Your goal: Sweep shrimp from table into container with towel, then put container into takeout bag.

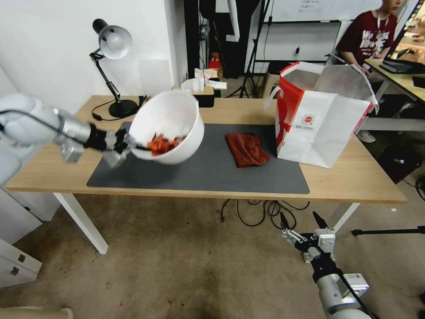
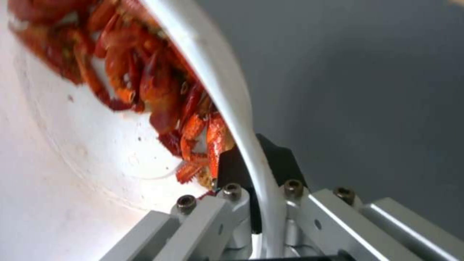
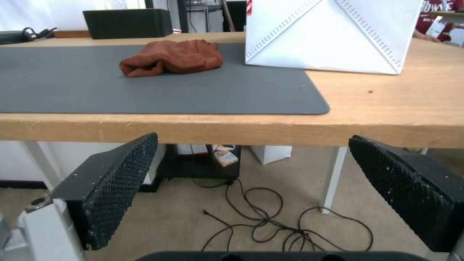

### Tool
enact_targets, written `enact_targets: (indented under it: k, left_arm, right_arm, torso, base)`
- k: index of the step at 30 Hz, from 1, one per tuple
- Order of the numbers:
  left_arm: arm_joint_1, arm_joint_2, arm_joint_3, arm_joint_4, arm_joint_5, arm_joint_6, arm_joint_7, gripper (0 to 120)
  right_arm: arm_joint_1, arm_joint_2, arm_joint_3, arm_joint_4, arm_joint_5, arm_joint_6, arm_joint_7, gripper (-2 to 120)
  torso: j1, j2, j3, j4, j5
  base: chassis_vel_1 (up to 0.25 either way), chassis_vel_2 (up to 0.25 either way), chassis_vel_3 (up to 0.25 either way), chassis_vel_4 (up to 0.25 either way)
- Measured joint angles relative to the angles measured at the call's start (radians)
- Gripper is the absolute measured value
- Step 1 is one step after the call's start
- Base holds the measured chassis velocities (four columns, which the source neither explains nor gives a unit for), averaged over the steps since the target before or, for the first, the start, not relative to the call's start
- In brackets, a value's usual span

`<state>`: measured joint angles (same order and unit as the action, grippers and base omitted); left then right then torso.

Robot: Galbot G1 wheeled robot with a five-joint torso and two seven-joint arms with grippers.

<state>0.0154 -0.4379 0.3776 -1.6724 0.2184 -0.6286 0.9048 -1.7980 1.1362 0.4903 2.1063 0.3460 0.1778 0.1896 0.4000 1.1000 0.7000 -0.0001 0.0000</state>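
Note:
My left gripper [image 1: 132, 148] is shut on the rim of the white container [image 1: 172, 119], holding it tilted above the left part of the dark mat. Red-orange shrimp [image 1: 163, 144] lie piled against the low side of the bowl. Up close in the left wrist view, the shrimp [image 2: 145, 83] crowd the container's rim [image 2: 232, 108], which the gripper [image 2: 253, 170] pinches. The rust-brown towel [image 1: 246, 149] lies crumpled on the mat beside the takeout bag [image 1: 323, 117], which stands open at the table's right. My right gripper [image 1: 301, 219] is open just in front of the table's front edge, and the towel [image 3: 172, 57] shows in its wrist view.
A desk lamp [image 1: 113, 53] stands at the back left of the wooden table [image 1: 354, 177]. A small black box [image 1: 204, 98] sits at the back edge. Cables [image 1: 261, 210] lie on the floor under the table. A seated person is at another desk behind the bag.

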Motion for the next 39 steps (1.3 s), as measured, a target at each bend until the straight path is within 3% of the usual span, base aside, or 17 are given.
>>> enact_targets:
  k: [3, 6, 11, 13, 14, 17, 18, 21, 22, 26, 27, 30, 32, 34, 35, 38, 39]
  left_arm:
    - [-0.046, -0.036, 0.039, 0.023, -0.002, 0.007, 0.000, 0]
    - [-0.118, -0.100, 0.112, 0.066, -0.009, 0.014, -0.009, 0]
    - [-0.166, -0.160, 0.146, 0.100, -0.010, 0.017, -0.011, 0]
    - [-0.212, -0.224, 0.176, 0.144, -0.010, 0.017, -0.019, 0]
    - [-0.212, -0.224, 0.176, 0.144, -0.010, 0.017, -0.019, 0]
    - [-0.261, -0.305, 0.195, 0.214, -0.009, 0.017, -0.032, 0]
    - [-0.261, -0.305, 0.195, 0.214, -0.009, 0.017, -0.032, 0]
    - [-0.317, -0.375, 0.213, 0.288, -0.007, 0.017, -0.050, 0]
    - [-0.317, -0.375, 0.213, 0.288, -0.007, 0.017, -0.050, 0]
    - [-0.391, -0.466, 0.250, 0.422, -0.003, 0.007, -0.074, 0]
    - [-0.391, -0.466, 0.250, 0.422, -0.003, 0.007, -0.074, 0]
    - [-0.428, -0.548, 0.262, 0.518, 0.004, -0.009, -0.080, 0]
    - [-0.433, -0.568, 0.263, 0.535, 0.007, -0.012, -0.083, 0]
    - [-0.449, -0.649, 0.263, 0.595, 0.021, -0.026, -0.098, 0]
    - [-0.449, -0.649, 0.263, 0.595, 0.021, -0.026, -0.098, 0]
    - [-0.462, -0.719, 0.262, 0.662, 0.032, -0.034, -0.107, 0]
    - [-0.462, -0.719, 0.262, 0.662, 0.032, -0.034, -0.107, 0]
  right_arm:
    - [-0.005, 0.002, 0.008, 0.003, 0.000, 0.001, -0.001, 100]
    - [-0.016, 0.010, 0.018, 0.007, -0.003, 0.004, -0.005, 100]
    - [-0.024, 0.020, 0.020, 0.008, -0.012, 0.007, -0.009, 100]
    - [-0.031, 0.030, 0.021, 0.009, -0.021, 0.011, -0.014, 100]
    - [-0.031, 0.030, 0.021, 0.009, -0.021, 0.011, -0.014, 100]
    - [-0.039, 0.041, 0.025, 0.010, -0.030, 0.015, -0.018, 100]
    - [-0.039, 0.041, 0.025, 0.010, -0.030, 0.015, -0.018, 100]
    - [-0.046, 0.050, 0.029, 0.012, -0.040, 0.019, -0.022, 100]
    - [-0.046, 0.050, 0.029, 0.012, -0.040, 0.019, -0.022, 100]
    - [-0.055, 0.062, 0.033, 0.012, -0.049, 0.023, -0.028, 100]
    - [-0.055, 0.062, 0.033, 0.012, -0.049, 0.023, -0.028, 100]
    - [-0.057, 0.070, 0.034, 0.011, -0.054, 0.026, -0.030, 100]
    - [-0.057, 0.071, 0.034, 0.010, -0.055, 0.026, -0.031, 100]
    - [-0.055, 0.075, 0.031, 0.006, -0.062, 0.027, -0.032, 100]
    - [-0.055, 0.075, 0.031, 0.006, -0.062, 0.027, -0.032, 100]
    - [-0.054, 0.078, 0.029, 0.003, -0.067, 0.027, -0.034, 100]
    - [-0.054, 0.078, 0.029, 0.003, -0.067, 0.027, -0.034, 100]
  torso:
    - [0.000, 0.000, 0.000, 0.0002, 0.0001]
    - [0.000, 0.000, 0.000, 0.0001, 0.0001]
    - [0.000, 0.000, 0.000, 0.0001, 0.0002]
    - [0.000, 0.000, 0.000, -0.0001, 0.0000]
    - [0.000, 0.000, 0.000, -0.0001, 0.0000]
    - [0.000, 0.000, 0.000, 0.0002, -0.0003]
    - [0.000, 0.000, 0.000, 0.0002, -0.0003]
    - [0.000, 0.000, 0.000, 0.0001, 0.0002]
    - [0.000, 0.000, 0.000, 0.0001, 0.0002]
    - [0.000, 0.000, 0.000, 0.0001, -0.0001]
    - [0.000, 0.000, 0.000, 0.0001, -0.0001]
    - [0.000, 0.000, 0.000, 0.0005, 0.0000]
    - [0.000, 0.000, 0.000, 0.0006, 0.0000]
    - [0.000, 0.000, 0.000, -0.0005, 0.0005]
    - [0.000, 0.000, 0.000, -0.0005, 0.0005]
    - [0.000, 0.000, 0.000, -0.0002, 0.0004]
    - [0.000, 0.000, 0.000, -0.0002, 0.0004]
  base:
    - [0.000, 0.000, 0.000, 0.000]
    - [0.000, 0.000, 0.000, 0.000]
    - [0.000, 0.000, 0.000, 0.000]
    - [0.000, 0.000, 0.000, 0.000]
    - [0.000, 0.000, 0.000, 0.000]
    - [0.000, 0.000, 0.000, 0.000]
    - [0.000, 0.000, 0.000, 0.000]
    - [0.000, 0.000, 0.000, 0.000]
    - [0.000, 0.000, 0.000, 0.000]
    - [0.000, 0.000, 0.000, 0.000]
    - [0.000, 0.000, 0.000, 0.000]
    - [0.000, 0.000, 0.000, 0.000]
    - [0.000, 0.000, 0.000, 0.000]
    - [0.000, 0.000, 0.000, 0.000]
    - [0.000, 0.000, 0.000, 0.000]
    - [0.000, 0.000, 0.000, 0.000]
    - [0.000, 0.000, 0.000, 0.000]
